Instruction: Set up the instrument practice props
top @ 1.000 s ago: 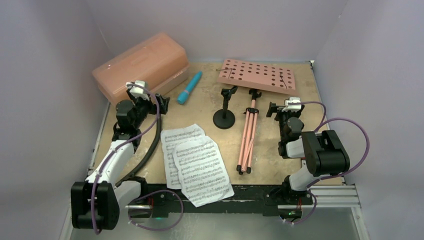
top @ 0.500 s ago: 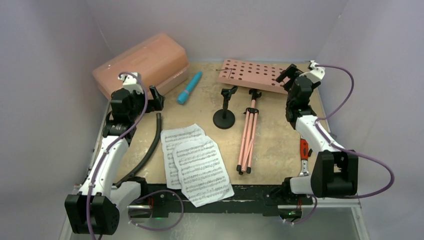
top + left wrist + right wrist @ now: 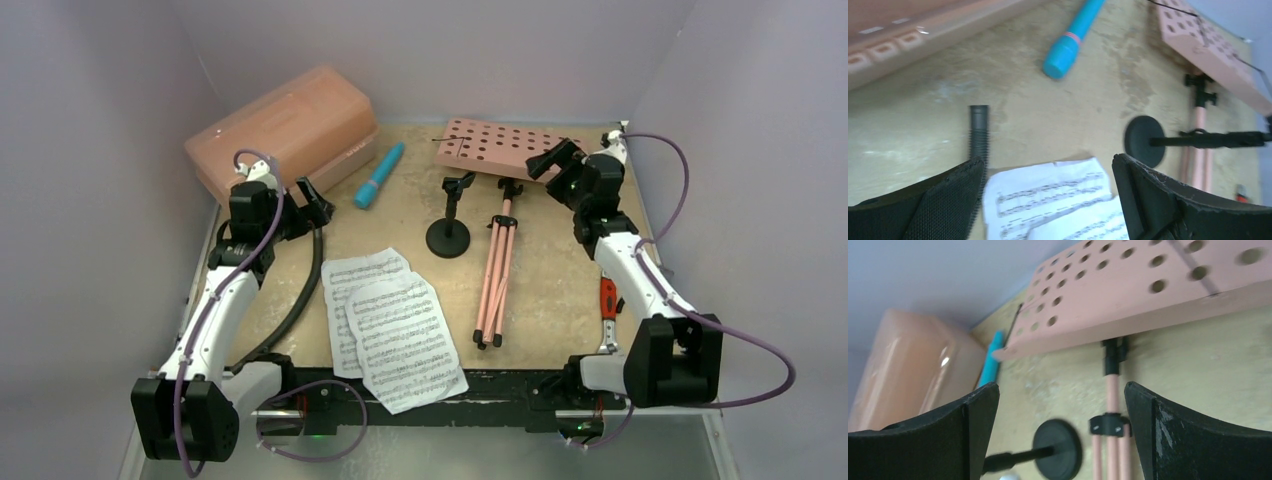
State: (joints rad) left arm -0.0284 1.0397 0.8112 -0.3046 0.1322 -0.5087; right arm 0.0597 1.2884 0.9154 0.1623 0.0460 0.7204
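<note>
While both arms hang above the table (image 3: 560, 290), nothing is gripped: the left gripper (image 3: 312, 200) is seen with jaws spread wide beside the translucent pink case (image 3: 280, 125), and the right gripper (image 3: 548, 163) is held agape by the right end of the pink music stand (image 3: 500, 150). That stand is laid flat at the back, tripod legs (image 3: 495, 280) folded forward. The black mic stand (image 3: 448, 237) is set on its round base just left of them, the cyan microphone (image 3: 379, 175) is laid near the case, and two sheet-music pages (image 3: 395, 325) are overlapped at the front.
</note>
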